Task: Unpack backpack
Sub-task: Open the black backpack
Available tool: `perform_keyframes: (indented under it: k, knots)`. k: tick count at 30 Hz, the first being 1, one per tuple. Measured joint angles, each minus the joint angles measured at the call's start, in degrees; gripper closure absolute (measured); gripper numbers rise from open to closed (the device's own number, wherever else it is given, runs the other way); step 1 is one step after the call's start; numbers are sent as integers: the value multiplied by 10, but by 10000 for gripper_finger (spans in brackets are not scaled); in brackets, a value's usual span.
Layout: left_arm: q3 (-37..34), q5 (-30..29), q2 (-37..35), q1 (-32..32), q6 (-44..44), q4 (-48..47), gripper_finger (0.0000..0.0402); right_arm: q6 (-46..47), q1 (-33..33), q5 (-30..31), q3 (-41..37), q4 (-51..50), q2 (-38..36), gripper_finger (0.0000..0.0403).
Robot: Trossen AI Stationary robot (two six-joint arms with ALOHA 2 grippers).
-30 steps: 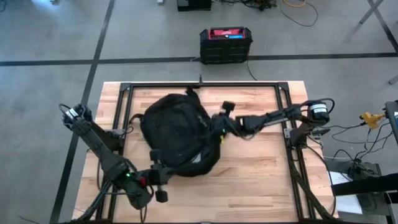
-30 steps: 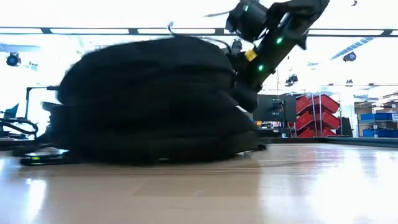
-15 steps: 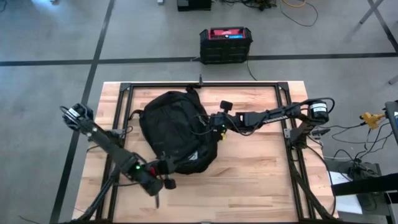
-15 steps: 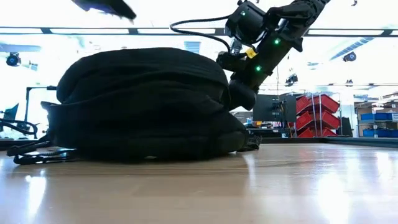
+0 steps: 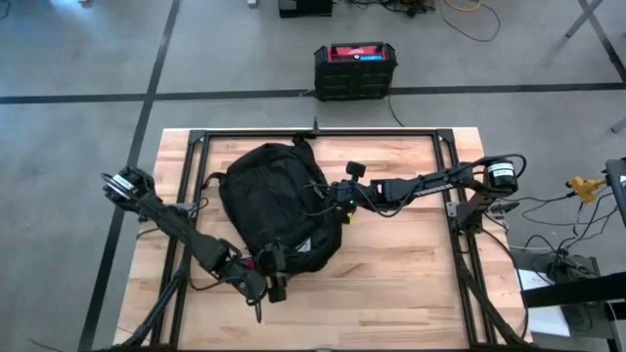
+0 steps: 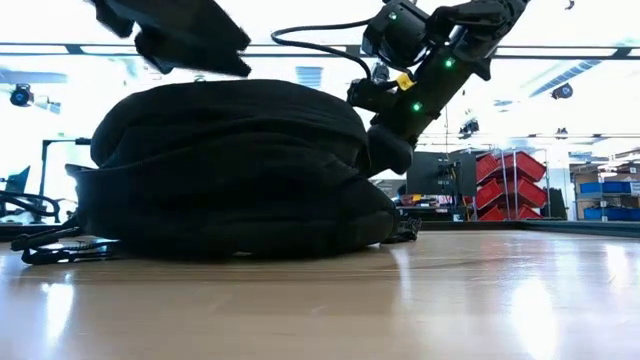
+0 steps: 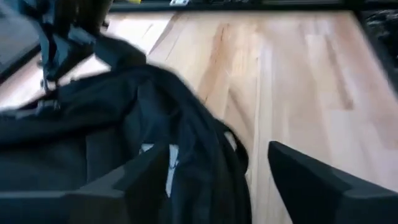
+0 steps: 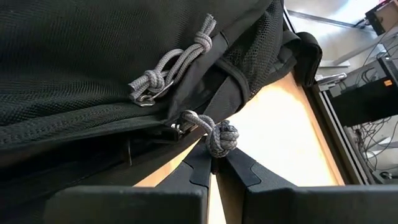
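While the backpack (image 5: 279, 207) lies flat at the middle of the wooden table (image 5: 411, 284), both arms are working at its edges.

Left arm: comes in from the table's left edge, bent low along the near-left side, wrist just past the backpack's near edge. Left gripper (image 5: 277, 277) sits over that near edge by the pale logo (image 5: 306, 245). Left wrist view shows the two fingers (image 7: 311, 186) spread wide apart, nothing between them, backpack fabric under and ahead of them. In the low view the arm shows as a dark blurred mass above the backpack's top.

Right arm: stretched almost straight from its base at the table's right edge, reaching to the backpack's right side, wrist raised above table level. Right gripper (image 8: 212, 167) is pressed against the backpack's side; fingers (image 8: 245, 171) clenched together on a grey knotted cord zip pull (image 8: 219, 138). A second grey cord pull (image 8: 174, 62) hangs free on the fabric just beside it.

Count: one backpack, two cord pulls in sight, two arms, one black metal frame (image 5: 323, 133) round the table top.

Farther off: one hard black box with a red top (image 5: 355, 69) on the floor beyond the table's far edge. Low view shows red bins (image 6: 510, 180) on shelving in the room behind.
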Motion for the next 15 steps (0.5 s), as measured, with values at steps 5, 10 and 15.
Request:
perform_keyframes:
  k: [5, 10, 15]
  knots:
    - [-2, 0, 59, 31, -44, 9, 118, -4, 2, 0, 0, 0, 0, 403]
    - [-2, 1, 96, 49, -64, 9, 179, -7, 3, 0, 0, 0, 0, 403]
    - [-2, 37, 99, 50, -84, 8, 348, -29, 3, 0, 0, 0, 0, 403]
